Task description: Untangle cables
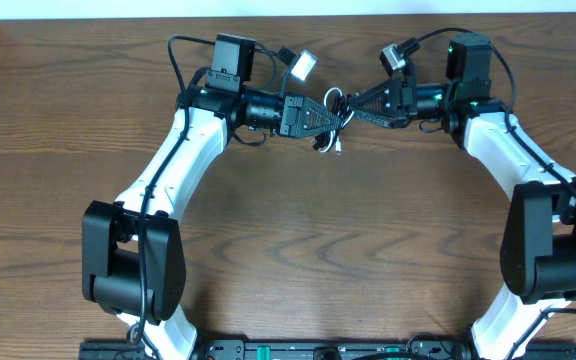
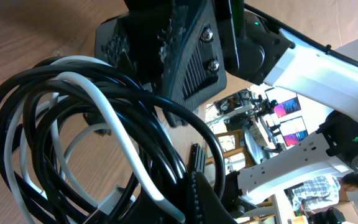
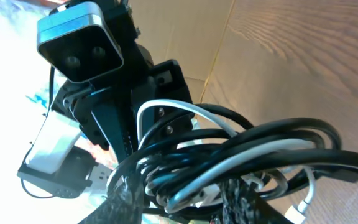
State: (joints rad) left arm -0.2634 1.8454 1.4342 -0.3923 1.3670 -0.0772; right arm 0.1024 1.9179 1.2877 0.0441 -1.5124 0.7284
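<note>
At twelve o'clock high above the brown wood-grain table, my left gripper is clamped tight on the knot of thin black and white cables. The right gripper meets it from three o'clock — its jaws are part open, its grip I cannot tell. I judge I'm taking a second hold; next — draw one loop apart.

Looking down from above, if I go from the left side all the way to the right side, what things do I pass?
left arm → left wrist camera → cables → right wrist camera → right arm
</note>
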